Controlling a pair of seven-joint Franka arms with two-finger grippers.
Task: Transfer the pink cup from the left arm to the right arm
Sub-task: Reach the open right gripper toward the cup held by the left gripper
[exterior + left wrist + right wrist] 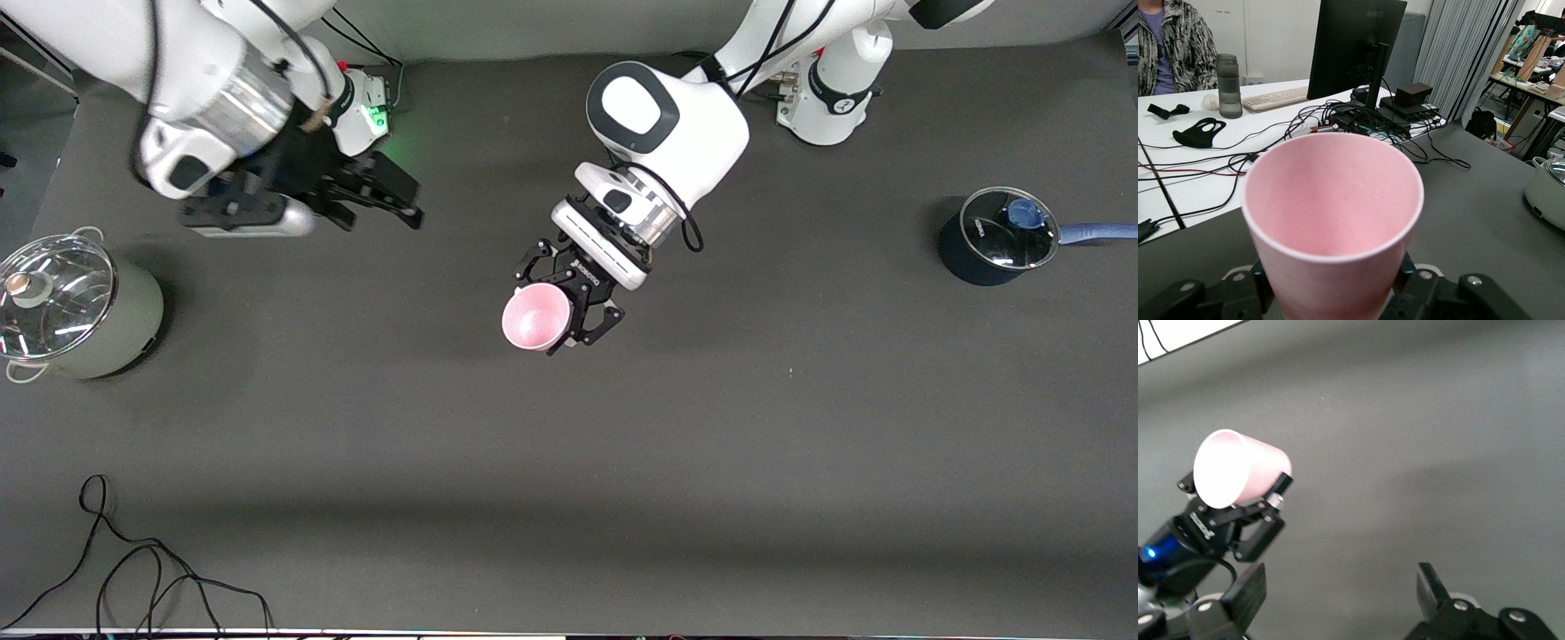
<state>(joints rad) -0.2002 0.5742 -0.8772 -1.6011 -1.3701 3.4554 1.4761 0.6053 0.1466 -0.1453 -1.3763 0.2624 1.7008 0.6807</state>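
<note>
My left gripper [560, 307] is shut on the pink cup [536, 318] and holds it up over the middle of the table, mouth tilted toward the front camera. In the left wrist view the pink cup [1333, 220] fills the frame between the fingers [1408, 277]. My right gripper [391, 200] is open and empty, up over the table near the right arm's base, apart from the cup. In the right wrist view the pink cup [1238, 470] shows farther off, held by the left gripper [1238, 500], with my own fingers [1248, 590] spread wide.
A pale green pot [76, 307] with a glass lid stands at the right arm's end of the table. A dark blue saucepan [1000, 236] with a glass lid stands at the left arm's end. A black cable [142, 569] lies near the front edge.
</note>
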